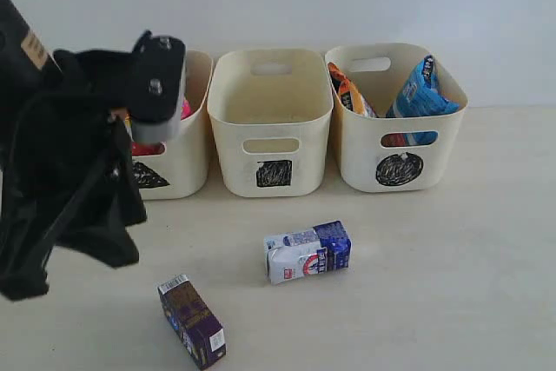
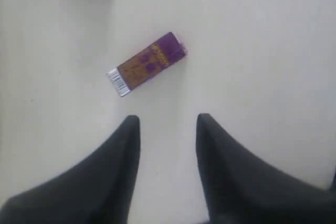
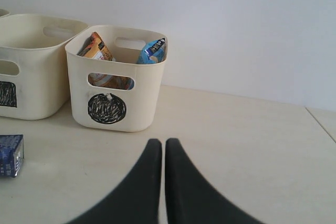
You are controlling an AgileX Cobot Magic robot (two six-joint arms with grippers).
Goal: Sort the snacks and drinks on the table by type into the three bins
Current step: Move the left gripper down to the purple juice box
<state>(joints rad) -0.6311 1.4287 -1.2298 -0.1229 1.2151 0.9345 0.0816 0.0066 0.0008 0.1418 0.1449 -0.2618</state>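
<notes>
The purple carton (image 1: 192, 321) lies on its side at the near left of the bench (image 1: 452, 284). The blue carton (image 1: 307, 251) lies on its side a little farther and to the right, in front of the middle bin (image 1: 271, 119). They are apart from each other and neither is in a bin.

That middle bin, marked with a square, looks empty. The right bin (image 1: 443, 154), marked with a circle, holds the orange bag (image 1: 349, 93) and the blue bag (image 1: 423, 89), both sticking up above its rim. In the left bin (image 1: 195, 141) something pink and red shows (most of it is hidden behind the arm, so I cannot say what).

The left hand (image 2: 168, 119) hangs above the bench near the purple carton, its jaws partly apart with nothing between them. The right hand (image 3: 162, 142) is closed tight on nothing, well above the bench on the right, facing the right bin.

My judgement: the bags are sorted, the left bin has probably had its share, and the two drinks are what is left, most likely for the middle bin. The purple carton looks to be next.
</notes>
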